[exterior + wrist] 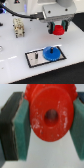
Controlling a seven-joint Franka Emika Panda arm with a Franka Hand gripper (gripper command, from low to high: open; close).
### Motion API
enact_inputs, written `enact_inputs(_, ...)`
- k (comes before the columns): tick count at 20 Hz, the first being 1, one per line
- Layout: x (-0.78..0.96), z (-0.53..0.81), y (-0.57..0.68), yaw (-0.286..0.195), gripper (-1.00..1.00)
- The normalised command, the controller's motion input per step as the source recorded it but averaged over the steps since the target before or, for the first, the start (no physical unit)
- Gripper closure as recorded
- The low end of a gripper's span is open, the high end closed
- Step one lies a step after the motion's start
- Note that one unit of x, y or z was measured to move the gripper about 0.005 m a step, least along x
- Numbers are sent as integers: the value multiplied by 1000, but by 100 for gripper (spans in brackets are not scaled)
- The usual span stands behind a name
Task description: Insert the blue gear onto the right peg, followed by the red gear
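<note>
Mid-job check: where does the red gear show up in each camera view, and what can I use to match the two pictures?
Exterior view: the red gear is at the upper right, held in the hand above the white table, up and to the right of the blue gear on the plate.
Wrist view: the red gear fills the picture's centre, centre hole facing the camera.
Shared landmark: the teal finger pads clamping the gear on both sides.

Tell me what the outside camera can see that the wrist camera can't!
Only the exterior view shows the blue gear lying on the white plate, plus a pale blocky object on the table. Only the wrist view shows the red gear's centre hole. Both show the red gear held in the end effector.
</note>
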Motion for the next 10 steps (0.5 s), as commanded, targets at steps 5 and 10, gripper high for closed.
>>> enact_inputs(5,720,257,-212,0,100)
enact_inputs(10,691,164,-215,0,100)
